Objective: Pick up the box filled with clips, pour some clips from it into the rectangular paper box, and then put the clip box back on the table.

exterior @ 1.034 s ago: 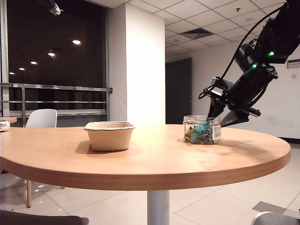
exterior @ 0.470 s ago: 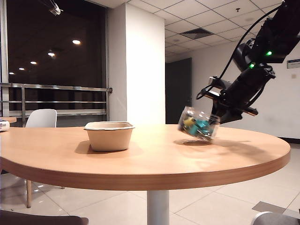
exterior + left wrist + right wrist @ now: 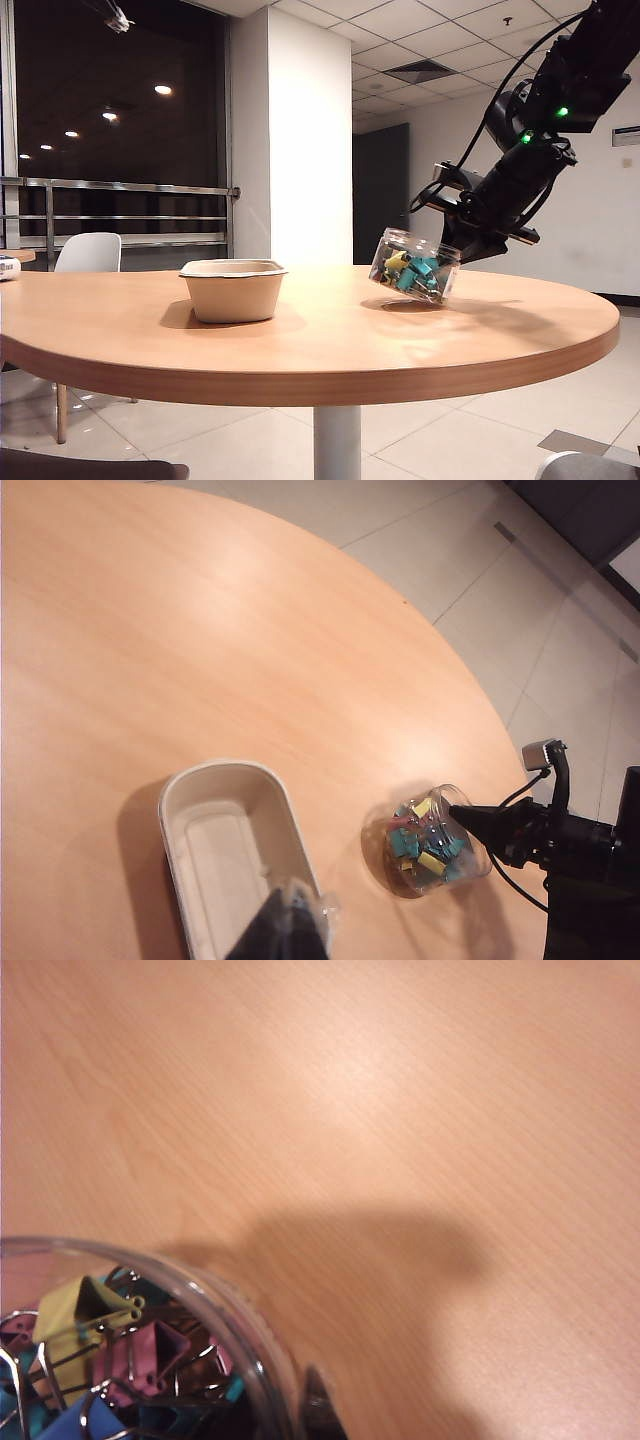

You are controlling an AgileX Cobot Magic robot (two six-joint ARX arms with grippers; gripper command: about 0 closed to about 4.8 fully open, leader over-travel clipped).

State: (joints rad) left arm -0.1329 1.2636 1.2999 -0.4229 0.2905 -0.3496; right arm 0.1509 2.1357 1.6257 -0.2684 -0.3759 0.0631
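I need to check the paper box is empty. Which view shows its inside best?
The left wrist view: it looks down into the paper box, which looks empty. The exterior view shows only its side wall. The right wrist view misses it.

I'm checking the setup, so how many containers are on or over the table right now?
2. The beige paper box sits on the table, empty. The clear clip jar is tilted just above it, held by the right end effector.

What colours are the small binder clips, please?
Teal, yellow, pink binder clips in the clear round plastic jar; right wrist view.
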